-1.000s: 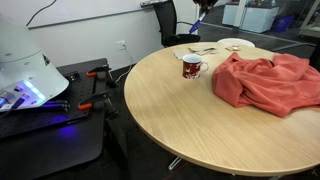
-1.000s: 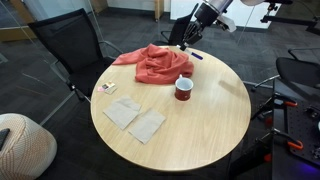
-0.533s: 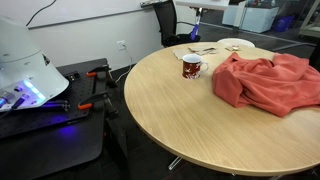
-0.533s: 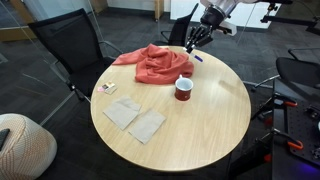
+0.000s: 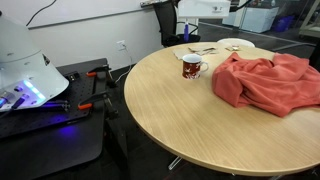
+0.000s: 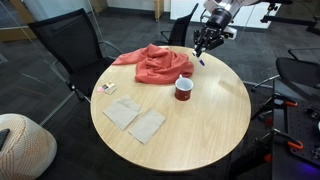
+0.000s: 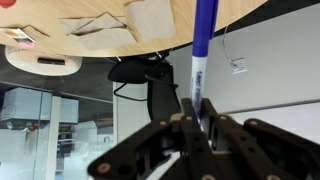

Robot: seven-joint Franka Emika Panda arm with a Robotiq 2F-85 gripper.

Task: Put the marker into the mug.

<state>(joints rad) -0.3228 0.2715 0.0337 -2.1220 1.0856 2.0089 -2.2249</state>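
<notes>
My gripper [image 6: 204,46] is shut on the marker [image 7: 200,55], a blue stick with a white lower part, which sticks out from between the fingers in the wrist view. In an exterior view the marker [image 6: 201,58] hangs below the fingers, above the far edge of the round wooden table [image 6: 200,120]. The dark red mug [image 6: 184,89] with white markings stands upright on the table, nearer than the gripper and well below it. It also shows in an exterior view [image 5: 191,67]. The gripper is at the top of that view.
A red cloth [image 6: 155,63] lies bunched on the table beside the mug, also in an exterior view [image 5: 265,80]. Paper napkins [image 6: 135,118] and a small card [image 6: 106,88] lie on the table. A pale stool stands beyond the far edge. Office chairs [image 6: 65,50] surround the table.
My gripper has moved with the marker slightly towards the mug's side of the table edge. It has come further into the top of an exterior view. The mug and cloth have not moved.
</notes>
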